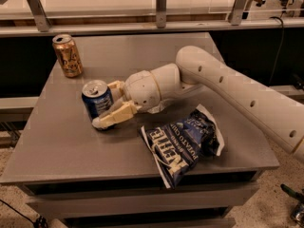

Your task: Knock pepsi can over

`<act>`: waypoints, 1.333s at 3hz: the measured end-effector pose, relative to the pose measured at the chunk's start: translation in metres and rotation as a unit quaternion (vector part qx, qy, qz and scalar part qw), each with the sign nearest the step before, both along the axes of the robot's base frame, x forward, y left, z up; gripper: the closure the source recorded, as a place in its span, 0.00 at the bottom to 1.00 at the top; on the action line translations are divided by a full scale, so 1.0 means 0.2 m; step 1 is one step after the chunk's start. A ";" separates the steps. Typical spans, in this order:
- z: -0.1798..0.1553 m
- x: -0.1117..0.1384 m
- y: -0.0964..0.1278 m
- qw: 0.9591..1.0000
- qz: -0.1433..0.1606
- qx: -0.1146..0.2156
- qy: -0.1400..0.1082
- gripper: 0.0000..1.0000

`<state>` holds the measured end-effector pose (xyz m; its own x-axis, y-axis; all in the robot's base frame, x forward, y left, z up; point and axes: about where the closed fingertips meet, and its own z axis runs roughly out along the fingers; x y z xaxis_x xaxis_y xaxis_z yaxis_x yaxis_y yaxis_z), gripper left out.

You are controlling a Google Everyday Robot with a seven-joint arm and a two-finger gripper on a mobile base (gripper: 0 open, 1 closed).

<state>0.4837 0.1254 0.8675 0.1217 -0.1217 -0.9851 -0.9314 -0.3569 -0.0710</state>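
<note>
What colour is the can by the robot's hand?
Dark blue, silver top: the pepsi can, camera view, with the hand beside it.

The grey surface [57,146] carries a standing pepsi can [96,98], a gold can [67,55] near its back-left corner and a flat blue chip bag [183,144]. The tool [105,104], fingers spread, flanks the pepsi can.

The pepsi can [96,100], dark blue with white markings and a silver top, stands upright at the table's [57,146] left side. The gripper [105,104] is right against it, fingers spread, one crossing its near base.
</note>
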 end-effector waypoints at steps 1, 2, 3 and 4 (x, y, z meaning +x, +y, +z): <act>0.00 0.01 0.00 1.000 0.001 -0.003 0.003 0.80; 0.04 0.03 -0.03 1.000 -0.012 -0.017 -0.003 1.00; 0.11 0.11 -0.11 0.996 -0.036 -0.073 -0.029 1.00; 0.20 0.22 -0.22 0.983 -0.064 -0.156 -0.067 1.00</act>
